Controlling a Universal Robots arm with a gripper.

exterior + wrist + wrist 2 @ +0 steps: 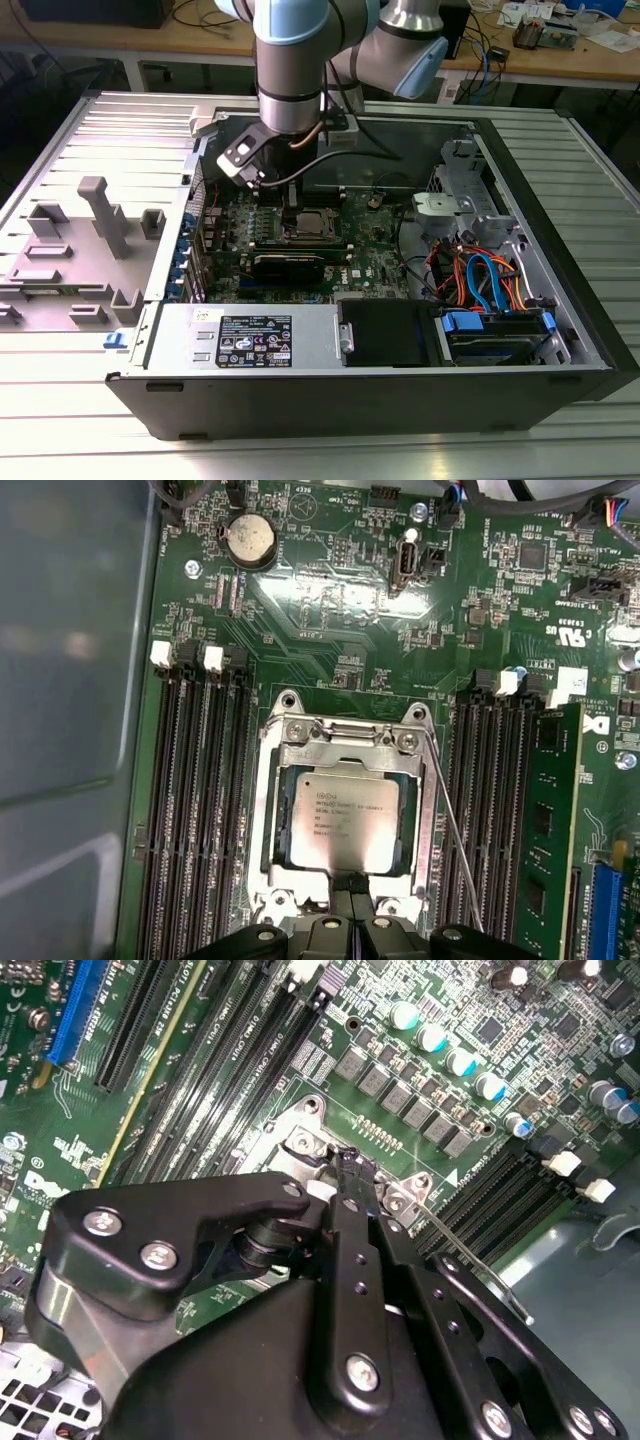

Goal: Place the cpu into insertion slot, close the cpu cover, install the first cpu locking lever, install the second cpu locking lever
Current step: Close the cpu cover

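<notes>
Finds the matte black, screw-studded tool (352,920) closed, fingertips pressed together on nothing, at the edge of the square, silver-rimmed insertion slot (262,900). Shows the cpu (345,815), a flat dull-grey square, seated in that slot and framed by the thin metal cpu cover (266,820) around it. Sets these on a green circuit board (330,610) inside an open dark computer case (350,405) on the ribbed metal desk (80,430).
</notes>
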